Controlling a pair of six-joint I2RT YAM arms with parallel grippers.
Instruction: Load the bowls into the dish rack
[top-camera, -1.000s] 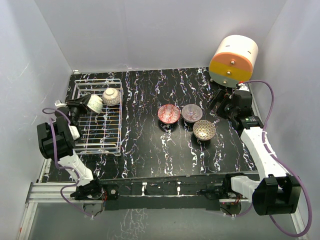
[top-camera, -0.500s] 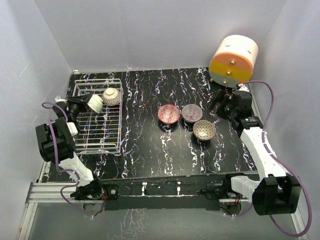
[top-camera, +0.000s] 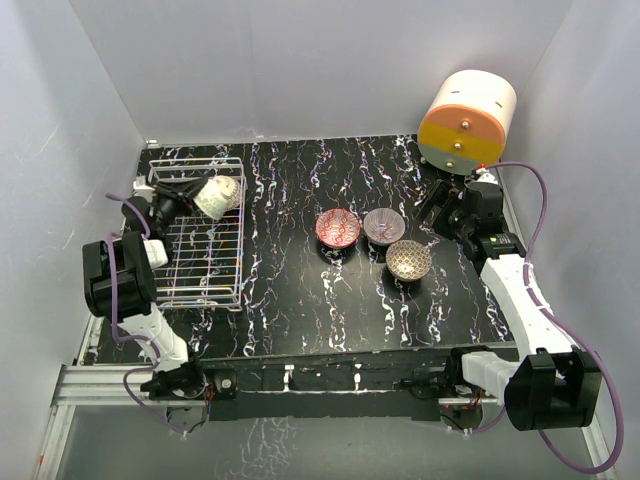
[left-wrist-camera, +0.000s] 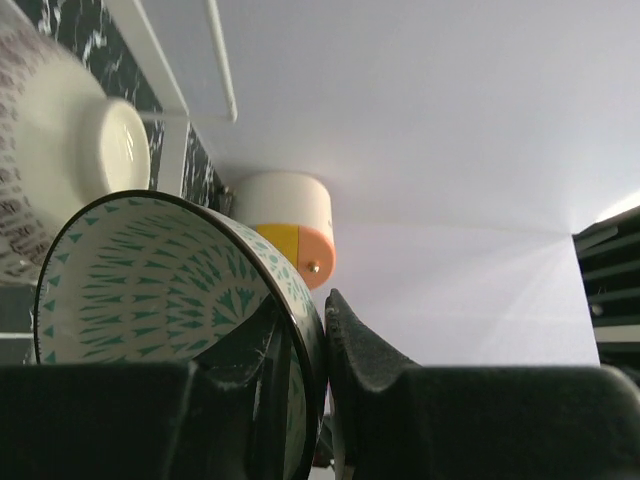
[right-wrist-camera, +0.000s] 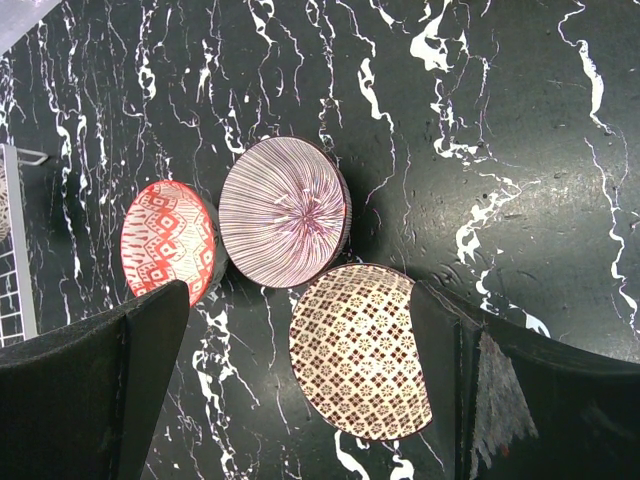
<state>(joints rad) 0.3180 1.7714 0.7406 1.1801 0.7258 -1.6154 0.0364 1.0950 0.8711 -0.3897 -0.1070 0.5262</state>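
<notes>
**A:** How far along was the loading?

**B:** Less than halfway, by my reading. At nine o'clock on the table (top-camera: 300, 300) stood the dish rack (top-camera: 200, 272). At its twelve o'clock end a tipped bowl (left-wrist-camera: 70, 150) lay on its side, whitish foot outward. Just beside it, the left tool (left-wrist-camera: 300, 365) was clenched on the rim of the pale green bowl (left-wrist-camera: 150, 280), which it held on edge over the rack. Whether that bowl touched the wire could not be told.

**A:** And the rest of the rack?

**B:** Bare wire, with nothing else in it.

**A:** What was left to load?

**B:** Three bowls sat upright near the table's centre, well apart from the rack. They were the red bowl (top-camera: 337, 228), the purple-grey bowl (top-camera: 382, 225) just beside it, and the brown-gold bowl (top-camera: 408, 259) at five o'clock of that one. The right tool (right-wrist-camera: 300, 300) hung near them at three o'clock, fingers spread wide and gripping nothing. An orange-and-yellow cylinder (top-camera: 466, 122) stood at the table's two o'clock corner.
</notes>
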